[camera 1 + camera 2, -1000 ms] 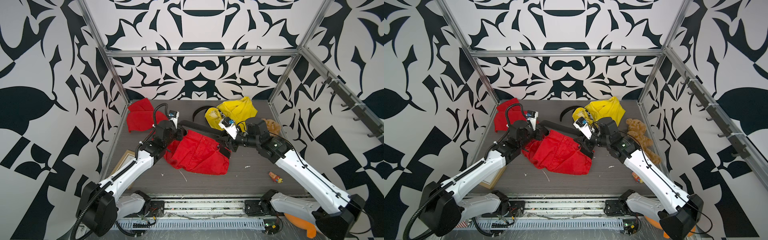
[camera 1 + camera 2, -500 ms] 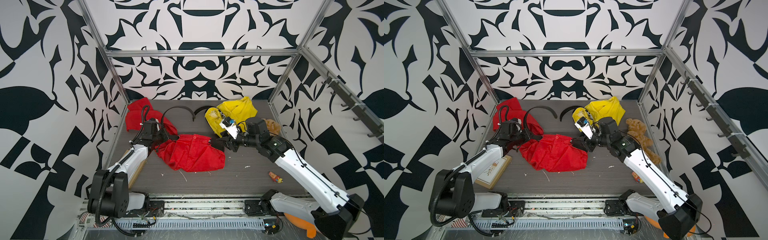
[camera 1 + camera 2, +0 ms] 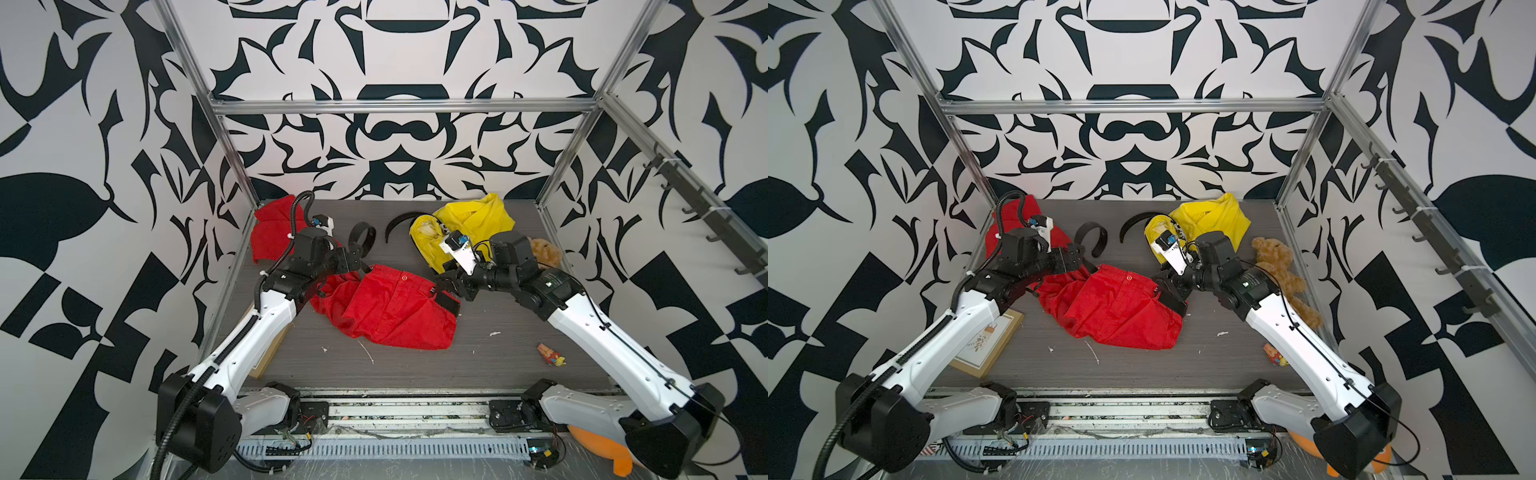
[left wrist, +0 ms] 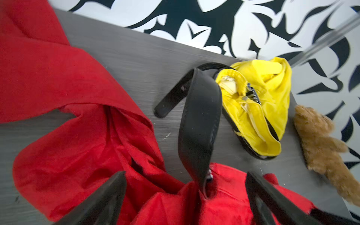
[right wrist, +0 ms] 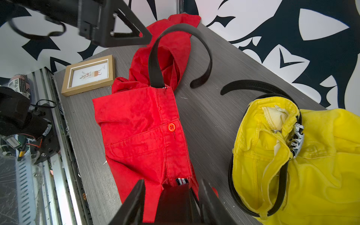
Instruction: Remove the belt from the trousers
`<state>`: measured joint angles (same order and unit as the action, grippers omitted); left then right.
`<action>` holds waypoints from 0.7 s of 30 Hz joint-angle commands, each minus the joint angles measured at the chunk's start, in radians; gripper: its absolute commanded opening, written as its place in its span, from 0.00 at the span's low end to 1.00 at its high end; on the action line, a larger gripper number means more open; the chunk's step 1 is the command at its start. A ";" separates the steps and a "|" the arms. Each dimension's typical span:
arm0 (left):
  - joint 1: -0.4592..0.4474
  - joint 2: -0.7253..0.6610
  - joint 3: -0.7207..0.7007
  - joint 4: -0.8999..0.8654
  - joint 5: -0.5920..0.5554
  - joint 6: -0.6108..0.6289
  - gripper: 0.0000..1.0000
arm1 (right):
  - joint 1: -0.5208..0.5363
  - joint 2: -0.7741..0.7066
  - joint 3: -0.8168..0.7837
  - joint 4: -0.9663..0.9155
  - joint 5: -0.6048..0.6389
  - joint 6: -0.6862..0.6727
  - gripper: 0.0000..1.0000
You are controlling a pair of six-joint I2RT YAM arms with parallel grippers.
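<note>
Nearest the camera, along the lower edge of both top views: bare grey table [image 3: 415, 365] with a few white scraps, and a framed picture [image 3: 984, 340] at lower left.

Just beyond, at mid-frame: red trousers [image 3: 390, 307], crumpled flat, waistband turned to the far side. At their right end, right gripper [image 3: 449, 289] clamped partway on the waistband, a dark piece pinched in with it; cannot tell whether belt or patch. At their left end, left gripper [image 3: 360, 265] spread wide and holding nothing, jaws straddling the black belt [image 4: 198, 124] without touching it.

Belt threaded in the waistband, leaving it at the left end, arching up and curling down to a free tip on the table farther back.

Farthest back, at upper right: yellow trousers [image 3: 478, 216] with a second belt [image 5: 251, 84] and shiny buckle, then a teddy bear [image 3: 1279, 270].

Likely handling: a light, flat strap, stiff enough to hold an arch, smooth-faced and so prone to slip. Loops likely to drag and bunch the soft cloth. Best pinched flat across its width, close to where it leaves the waistband, with the trousers pinned at the other end.

Against half a second ago: left jaws then shut on the strap and drawn off toward the upper left. Now opened and back beside the waistband, strap dropped into a tighter curl.
</note>
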<state>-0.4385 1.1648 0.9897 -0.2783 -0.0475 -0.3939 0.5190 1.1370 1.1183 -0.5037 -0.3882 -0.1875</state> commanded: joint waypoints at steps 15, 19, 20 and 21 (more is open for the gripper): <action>-0.417 0.225 -0.195 0.393 0.031 -0.044 0.93 | 0.002 0.075 0.133 0.069 0.035 0.124 0.00; -0.417 0.388 -0.178 0.477 0.097 -0.057 0.76 | 0.008 0.070 0.165 0.064 0.042 0.139 0.00; -0.417 0.423 -0.173 0.493 0.115 -0.066 0.72 | 0.008 0.072 0.179 0.061 0.041 0.143 0.00; -0.417 0.466 -0.169 0.509 0.130 -0.076 0.67 | 0.010 0.073 0.196 0.057 0.043 0.144 0.00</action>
<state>-0.8574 1.5551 0.8051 0.1452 0.0238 -0.4320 0.5236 1.2308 1.2247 -0.5076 -0.3462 -0.0750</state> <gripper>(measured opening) 0.687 0.441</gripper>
